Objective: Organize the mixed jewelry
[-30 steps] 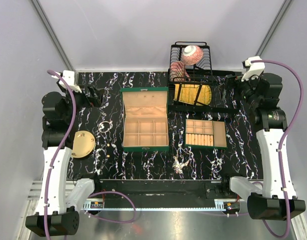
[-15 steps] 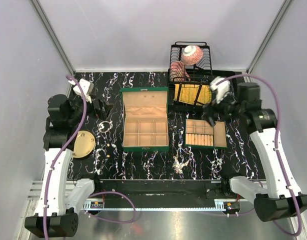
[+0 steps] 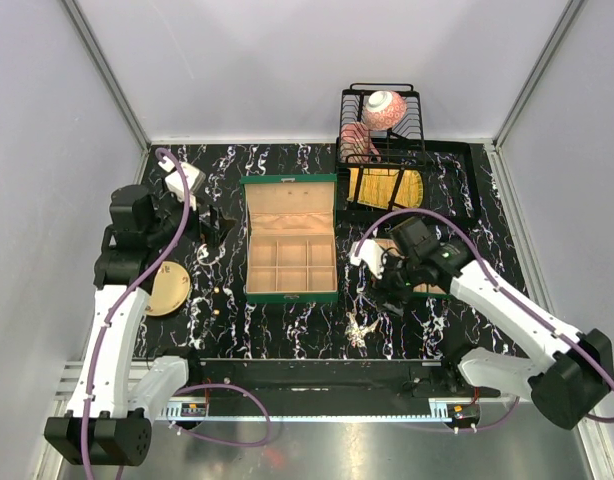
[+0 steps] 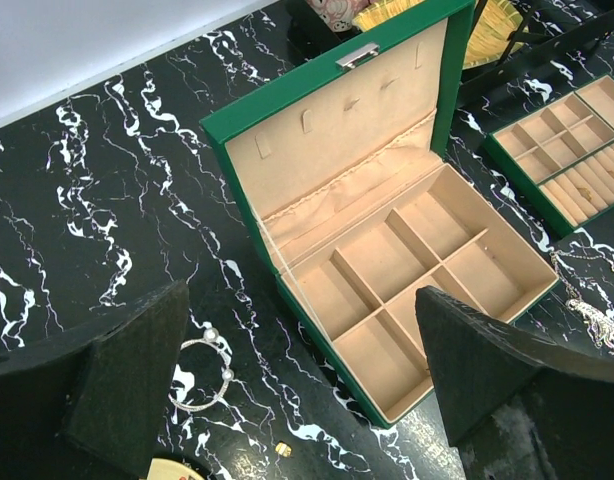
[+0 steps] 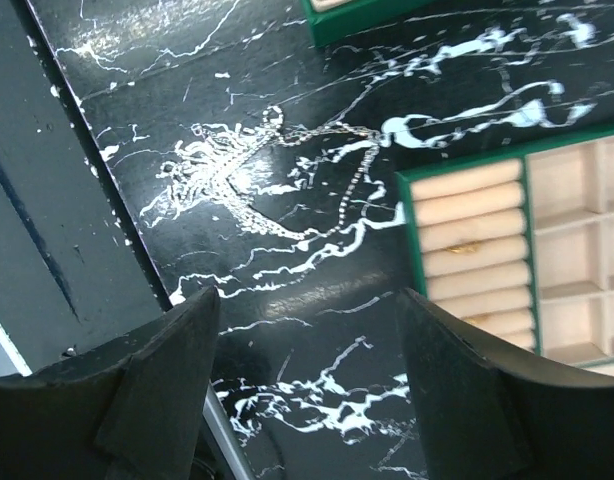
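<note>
The mixed jewelry lies loose on the black marbled table [image 3: 467,190]. A silvery necklace [image 5: 255,172] [image 3: 359,327] is near the front edge. A thin hoop with two pearls [image 4: 200,376] [image 3: 208,255] is on the left, with a tiny gold stud [image 4: 283,450] close by. A gold ring [image 5: 467,247] rests in the small green box [image 5: 507,190]. My left gripper [image 4: 302,300] [image 3: 215,222] hangs open above the hoop, beside the large open green box [image 4: 317,90] [image 3: 290,297]. My right gripper [image 5: 307,300] [image 3: 390,292] is open and empty, low between the necklace and the small box.
A round gold plate [image 3: 167,288] sits at the left front. A black dish rack [image 3: 417,130] with a patterned bowl [image 3: 384,108] stands at the back right. My right arm covers much of the small box in the top view.
The right arm has swung from the back right corner down to the front middle, near the necklace, and its jaws have narrowed a little. The left gripper has shifted slightly right.
</note>
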You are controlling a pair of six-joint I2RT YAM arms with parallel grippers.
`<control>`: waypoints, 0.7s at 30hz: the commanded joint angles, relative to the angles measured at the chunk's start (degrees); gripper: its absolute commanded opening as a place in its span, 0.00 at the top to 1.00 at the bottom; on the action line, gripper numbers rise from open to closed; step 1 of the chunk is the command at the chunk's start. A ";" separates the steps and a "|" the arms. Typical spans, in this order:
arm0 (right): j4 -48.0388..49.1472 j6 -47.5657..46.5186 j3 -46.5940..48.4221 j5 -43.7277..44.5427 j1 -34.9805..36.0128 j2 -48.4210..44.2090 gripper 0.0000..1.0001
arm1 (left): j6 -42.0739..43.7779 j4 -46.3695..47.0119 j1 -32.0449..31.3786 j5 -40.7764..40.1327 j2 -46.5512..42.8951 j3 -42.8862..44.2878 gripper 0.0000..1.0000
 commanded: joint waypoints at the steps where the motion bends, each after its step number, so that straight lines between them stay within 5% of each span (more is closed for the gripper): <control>1: 9.73 2.47 -3.96 -1.84 2.82 2.96 0.25 | -1.36 3.52 -0.37 -2.62 0.39 1.73 0.01; 21: 22.15 12.67 -7.84 5.17 17.85 16.32 0.33 | -2.50 5.81 -0.37 -9.21 0.83 0.41 0.01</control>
